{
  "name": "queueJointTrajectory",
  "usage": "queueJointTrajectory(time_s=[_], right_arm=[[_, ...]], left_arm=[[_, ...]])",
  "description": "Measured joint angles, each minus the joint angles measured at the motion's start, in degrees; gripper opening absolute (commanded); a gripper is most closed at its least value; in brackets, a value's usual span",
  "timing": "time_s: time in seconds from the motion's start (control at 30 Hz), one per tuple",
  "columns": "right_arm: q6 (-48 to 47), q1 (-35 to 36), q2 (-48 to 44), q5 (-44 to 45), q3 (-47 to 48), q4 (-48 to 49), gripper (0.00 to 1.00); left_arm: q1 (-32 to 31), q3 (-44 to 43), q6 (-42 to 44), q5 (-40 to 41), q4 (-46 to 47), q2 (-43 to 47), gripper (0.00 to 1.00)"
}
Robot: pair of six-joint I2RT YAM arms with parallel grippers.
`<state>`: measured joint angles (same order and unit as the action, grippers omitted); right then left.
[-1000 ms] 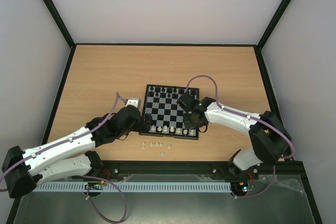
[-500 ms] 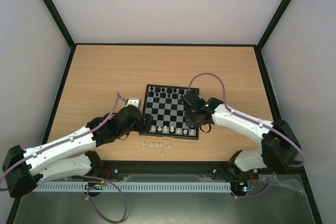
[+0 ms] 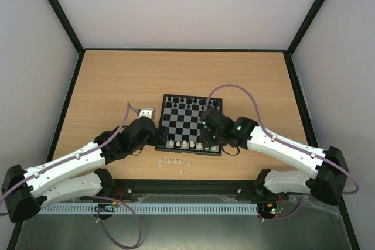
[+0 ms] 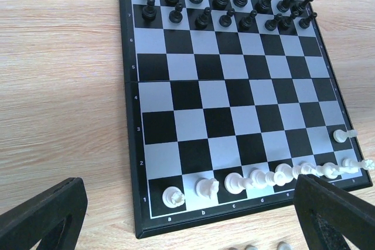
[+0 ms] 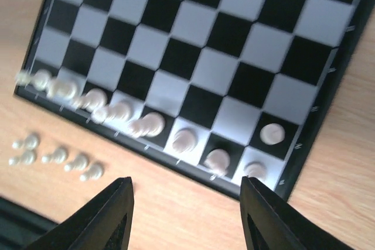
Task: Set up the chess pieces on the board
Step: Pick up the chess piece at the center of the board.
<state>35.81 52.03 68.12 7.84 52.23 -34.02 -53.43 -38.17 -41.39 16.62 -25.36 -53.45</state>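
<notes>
The board [image 3: 187,122] lies mid-table. Black pieces [image 3: 184,102] fill its two far rows, as the left wrist view [image 4: 228,1] shows. White pieces [image 3: 184,143] stand along the near row, also seen in the left wrist view [image 4: 258,177] and the right wrist view [image 5: 146,124]. One white pawn [image 4: 340,136] stands alone near the right edge, also in the right wrist view [image 5: 270,133]. Several loose white pawns [image 3: 173,161] lie on the table in front of the board. My left gripper [image 3: 162,139] is open and empty at the near left corner. My right gripper [image 3: 204,141] is open and empty above the near right edge.
The wooden table [image 3: 117,86] is ringed by a black frame, with grey walls on three sides. The loose pawns [image 5: 53,156] lie left of my right gripper's fingers [image 5: 111,215]. A cable loops over the board's far right corner [image 3: 225,89].
My right arm has stretched out and swung its gripper from the board's right side toward the near edge. The left arm has barely moved.
</notes>
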Motion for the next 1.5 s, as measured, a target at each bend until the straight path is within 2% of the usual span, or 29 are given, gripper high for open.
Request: queueJointTrajectory(time_s=[0.17,0.3,0.37,0.47,0.57,0.73,0.8,1.5], right_arm=[[2.10,8.59,2.29,-0.22,0.02,0.00,0.65],[3.21,12.61,6.71,-0.42,0.02,0.68,0.84],[3.50,14.12,9.57,-0.35,0.28,1.01,0.97],[3.52,16.11,13.84,-0.15,1.01,1.62,0.98],[3.43,17.14,17.05,-0.11,1.86,2.32,0.92],[3.21,17.44,21.51,0.20,3.58,3.23,0.62],[3.10,17.46,22.51,0.13,3.67,3.72,0.54],[2.97,18.51,26.58,-1.03,4.17,5.20,0.24]], left_arm=[[0.24,0.00,-0.39,0.22,-0.87,0.94,0.99],[0.26,0.00,-0.81,0.35,-1.42,2.45,0.99],[0.26,0.00,-1.07,0.35,-1.86,3.21,0.99],[0.26,0.00,-1.29,0.37,-2.56,4.13,1.00],[0.26,0.00,-1.49,0.35,-2.69,4.76,0.99],[0.26,0.00,-1.66,0.35,-2.86,5.16,0.99],[0.26,0.00,-1.70,0.35,-2.86,5.18,1.00],[0.26,0.00,-1.70,0.31,-2.84,5.22,1.00]])
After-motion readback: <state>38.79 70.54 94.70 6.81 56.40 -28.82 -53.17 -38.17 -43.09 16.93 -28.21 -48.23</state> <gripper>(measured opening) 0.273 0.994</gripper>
